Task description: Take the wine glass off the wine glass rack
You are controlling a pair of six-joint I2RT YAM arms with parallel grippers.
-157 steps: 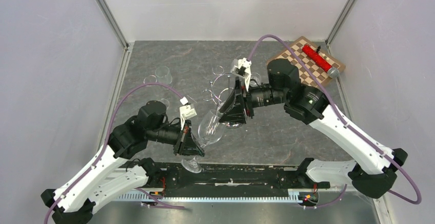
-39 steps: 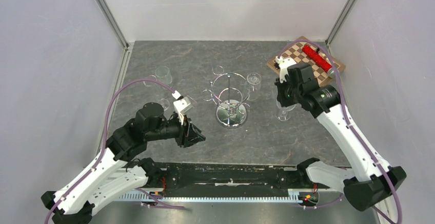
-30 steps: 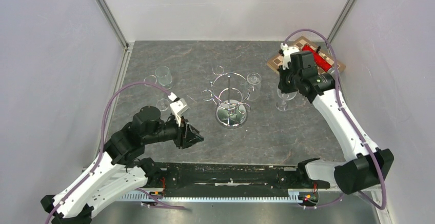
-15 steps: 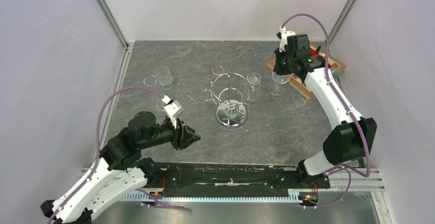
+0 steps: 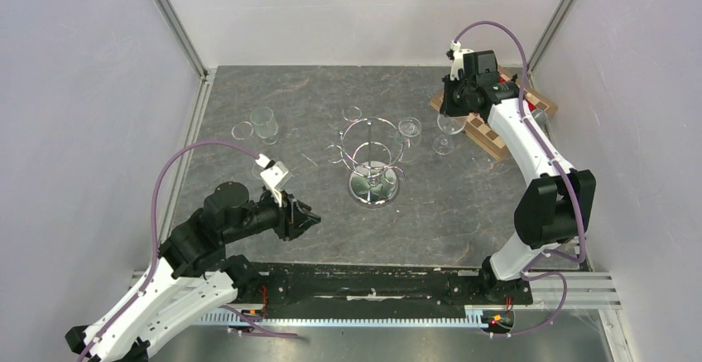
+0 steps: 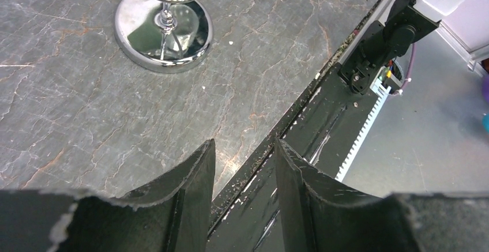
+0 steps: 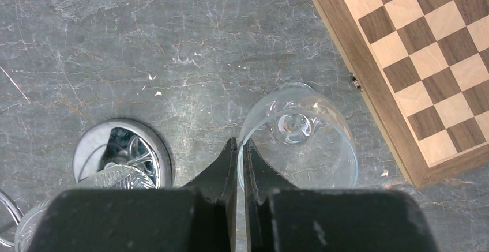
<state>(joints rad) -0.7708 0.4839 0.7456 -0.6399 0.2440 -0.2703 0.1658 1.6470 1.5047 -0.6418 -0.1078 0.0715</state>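
Two grippers, one busy; clock directions are read off the top view with the rack as centre. Left gripper [image 6: 243, 151] is nearest, at 8 o'clock, jaws spread with nothing between them; best left parked there. Wine glass rack [image 5: 372, 181] stands upright mid-table [image 5: 463, 205]. Wine glass [image 7: 297, 131] is off the rack, upright at 3 o'clock of it, apart from the ring and just beside the chessboard [image 7: 427, 50] edge. Right gripper [image 7: 239, 142] comes from above, jaws all but pressed together, pinching the glass rim as far as the wrist view shows. Whether the foot touches the table: cannot tell. Step looks like set-down and release, task nearly done. To do it well: lower straight until the foot sits flat, open just enough to free the rim, then lift vertically. No sideways drag, since a thin rim grip likely tips the glass easily. Board edge sits at the glass's 3 o'clock and a hanging glass [image 5: 408, 127] at its 9 o'clock, both near. Counts, near to far: arms 2; rack 1; front loose glass [image 5: 263, 166] at 9 o'clock 1; hanging glass on the ring at 2 o'clock 1; glass in right gripper 1; back loose glass [image 5: 263, 122] at 10 o'clock 1. A small clear ring [image 5: 242, 130] beside it may be another glass, cannot tell. Chessboard 1.
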